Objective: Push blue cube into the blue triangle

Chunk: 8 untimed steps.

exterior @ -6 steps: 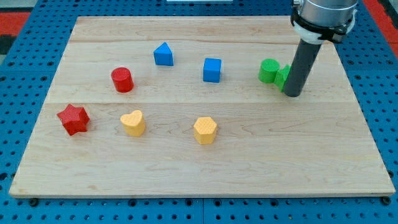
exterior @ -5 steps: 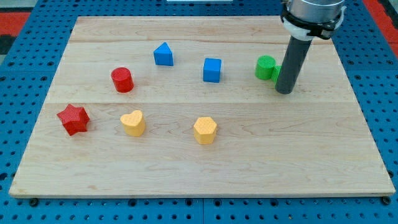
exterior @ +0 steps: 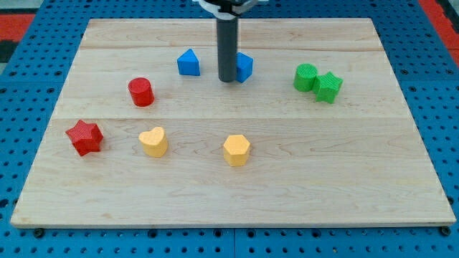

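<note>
Path blue cube point(exterior: 245, 67) to blue triangle point(exterior: 188, 62): my tip point(exterior: 227, 79) stands between. Red cylinder point(exterior: 141, 92) lower left, green blocks point(exterior: 317, 81) far right, both off path.

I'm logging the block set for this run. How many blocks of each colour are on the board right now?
Blue: 2, the blue triangle and the blue cube, partly hidden behind my tip
Red: 2, the red cylinder and the red star
Yellow: 2, the yellow heart and the yellow hexagon
Green: 2, the green cylinder and the green star
Total: 8
</note>
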{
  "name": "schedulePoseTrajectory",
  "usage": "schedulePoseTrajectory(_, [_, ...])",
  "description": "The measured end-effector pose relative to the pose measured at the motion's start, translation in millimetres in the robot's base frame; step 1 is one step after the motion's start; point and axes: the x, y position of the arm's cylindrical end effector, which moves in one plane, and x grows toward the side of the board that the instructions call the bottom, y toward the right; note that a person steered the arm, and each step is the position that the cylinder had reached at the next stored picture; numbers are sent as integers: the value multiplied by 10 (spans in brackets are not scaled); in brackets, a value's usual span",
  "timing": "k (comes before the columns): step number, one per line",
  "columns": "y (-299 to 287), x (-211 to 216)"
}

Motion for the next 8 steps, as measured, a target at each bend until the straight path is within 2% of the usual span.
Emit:
schedulePoseTrajectory(1, [-164, 74])
schedulePoseTrajectory(2, [-613, -85])
schedulePoseTrajectory(3, [-733, -457])
schedulePoseTrajectory(4, [-527, -541])
schedulePoseTrajectory(6, [-372, 217])
schedulePoseTrajectory(7, [172, 357])
schedulePoseTrajectory(8, [354, 177])
